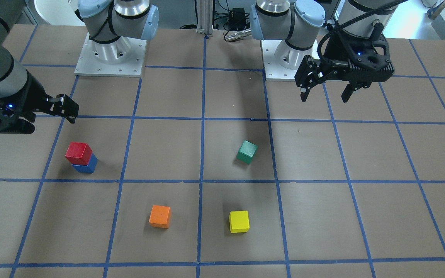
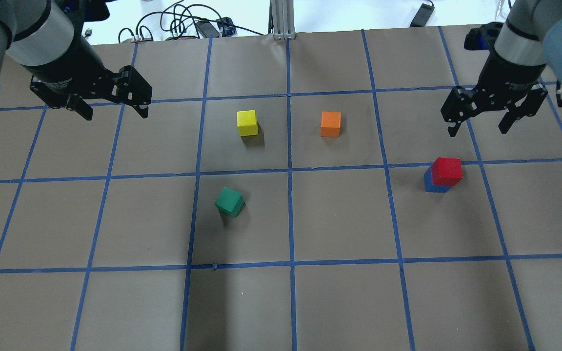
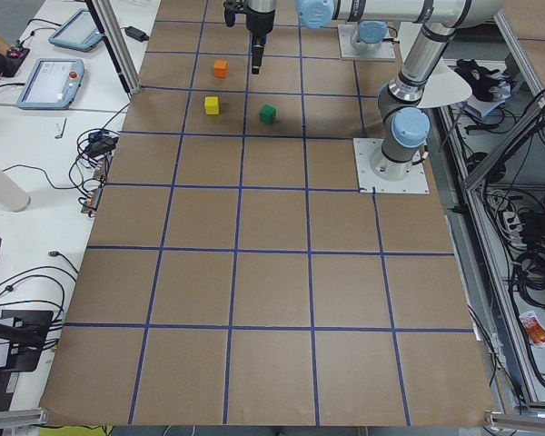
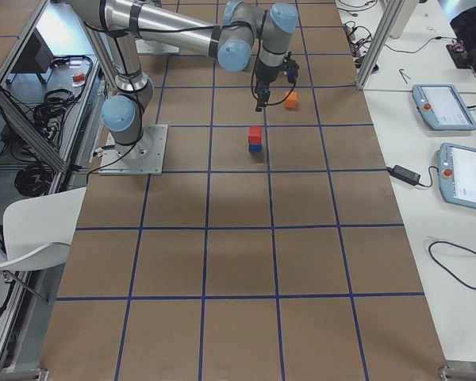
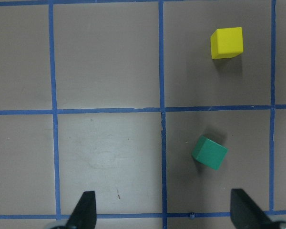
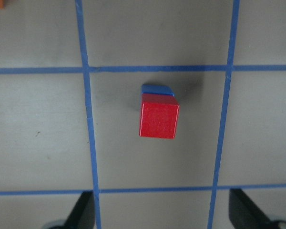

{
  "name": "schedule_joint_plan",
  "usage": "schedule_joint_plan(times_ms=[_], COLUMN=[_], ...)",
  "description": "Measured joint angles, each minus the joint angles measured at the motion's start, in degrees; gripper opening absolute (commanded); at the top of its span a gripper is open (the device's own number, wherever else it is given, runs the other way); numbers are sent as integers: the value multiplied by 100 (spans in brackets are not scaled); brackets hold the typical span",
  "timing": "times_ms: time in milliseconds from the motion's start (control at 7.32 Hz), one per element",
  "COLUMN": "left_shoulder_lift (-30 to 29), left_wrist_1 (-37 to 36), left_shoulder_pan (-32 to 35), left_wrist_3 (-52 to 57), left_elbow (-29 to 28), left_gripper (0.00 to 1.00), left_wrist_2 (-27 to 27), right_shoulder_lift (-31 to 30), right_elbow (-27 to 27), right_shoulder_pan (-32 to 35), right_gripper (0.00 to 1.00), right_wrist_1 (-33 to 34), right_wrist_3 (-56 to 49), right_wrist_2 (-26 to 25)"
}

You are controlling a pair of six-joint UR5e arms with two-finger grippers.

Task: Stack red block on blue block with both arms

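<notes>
The red block sits on top of the blue block on the table's right side, slightly offset. The stack also shows in the front view, red block over blue block, and in the right wrist view, red block over blue block. My right gripper is open and empty, raised above and beyond the stack, apart from it. My left gripper is open and empty, raised over the far left of the table.
A green cube lies tilted left of centre. A yellow cube and an orange cube stand farther out near the middle. Blue tape lines grid the brown table. The arm bases stand at the robot's edge.
</notes>
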State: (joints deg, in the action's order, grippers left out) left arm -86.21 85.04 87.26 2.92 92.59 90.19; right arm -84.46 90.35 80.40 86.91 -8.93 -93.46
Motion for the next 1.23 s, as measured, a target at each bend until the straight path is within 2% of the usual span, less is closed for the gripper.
schedule_joint_plan(times_ms=[273, 410, 683, 1230], left_shoulder_lift=[6, 7, 6, -96], left_wrist_1=[-3, -2, 3, 99], left_shoulder_pan=[-5, -6, -6, -7], left_wrist_3=[3, 6, 5, -233], left_elbow=[3, 2, -9, -217], left_gripper=[100, 100, 100, 100], left_wrist_2=[6, 4, 9, 9], right_shoulder_lift=[-4, 0, 5, -12], right_elbow=[-729, -854, -867, -811], right_shoulder_pan=[606, 903, 1235, 1195], right_gripper=[100, 100, 100, 100], right_wrist_1=[-735, -848, -869, -889], right_wrist_3=[661, 947, 1192, 921], right_wrist_2=[-13, 9, 27, 60])
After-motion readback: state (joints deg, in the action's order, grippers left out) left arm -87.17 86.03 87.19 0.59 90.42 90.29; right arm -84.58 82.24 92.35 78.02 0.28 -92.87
